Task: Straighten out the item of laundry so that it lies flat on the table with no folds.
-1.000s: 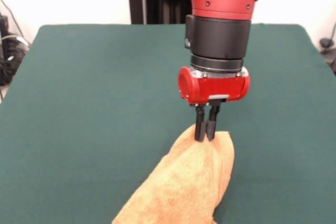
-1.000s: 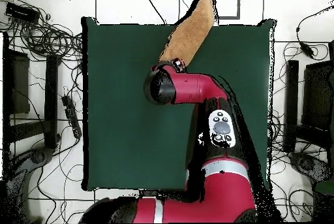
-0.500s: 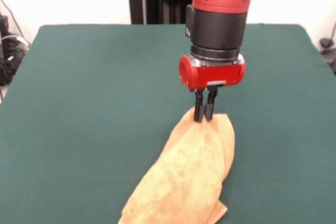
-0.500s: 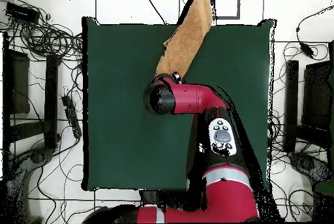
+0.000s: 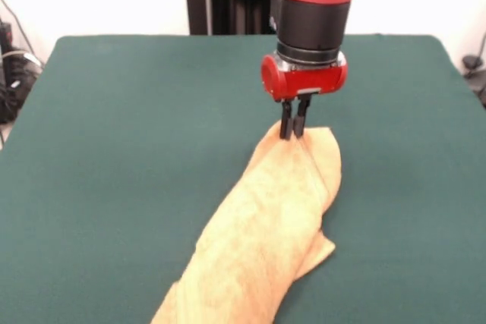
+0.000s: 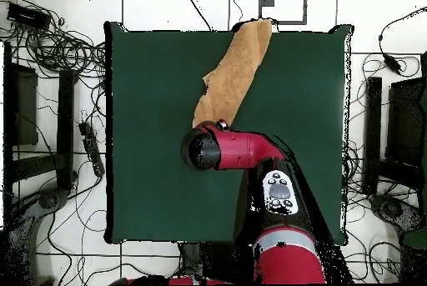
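The gripper (image 5: 292, 130) points straight down with its two black fingers (image 5: 285, 124) drawn close together, pinching the upper end of the towel (image 5: 266, 225). That pinched end is lifted into a small peak right under the fingertips. From there the towel runs away from the gripper as a long, narrow, folded strip, slanting toward the table (image 5: 114, 149) edge opposite the robot, where its far end is no wider than the rest. In the overhead view the towel (image 6: 233, 66) reaches from the red arm (image 6: 242, 149) to that edge of the table (image 6: 150, 132), and the gripper itself is hidden under the arm.
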Robot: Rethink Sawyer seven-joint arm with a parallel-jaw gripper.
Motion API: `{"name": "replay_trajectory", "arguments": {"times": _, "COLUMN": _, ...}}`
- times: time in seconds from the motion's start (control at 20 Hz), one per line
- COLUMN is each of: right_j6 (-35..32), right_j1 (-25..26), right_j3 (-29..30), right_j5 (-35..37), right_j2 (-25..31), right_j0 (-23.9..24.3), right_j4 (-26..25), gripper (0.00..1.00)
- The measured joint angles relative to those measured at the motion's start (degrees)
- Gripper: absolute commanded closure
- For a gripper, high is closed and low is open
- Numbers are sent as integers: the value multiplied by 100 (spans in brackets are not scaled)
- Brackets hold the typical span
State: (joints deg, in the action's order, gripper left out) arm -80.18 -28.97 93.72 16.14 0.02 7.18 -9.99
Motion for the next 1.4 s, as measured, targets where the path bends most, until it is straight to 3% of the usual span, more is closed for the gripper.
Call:
{"name": "replay_trajectory", "arguments": {"times": 0.7, "right_j6": 0, "right_j1": -37, "right_j3": 961, "right_j5": -292, "right_j2": -79, "right_j0": -147, "right_j4": -215, "gripper": 100}}
{"name": "replay_trajectory", "arguments": {"times": 1.05, "right_j6": 0, "right_j1": -657, "right_j3": 1619, "right_j5": -79, "right_j2": -73, "right_j0": -82, "right_j4": -215, "gripper": 100}}
{"name": "replay_trajectory", "arguments": {"times": 1.4, "right_j6": 0, "right_j1": -979, "right_j3": 1730, "right_j5": 136, "right_j2": -70, "right_j0": -60, "right_j4": -215, "gripper": 100}}
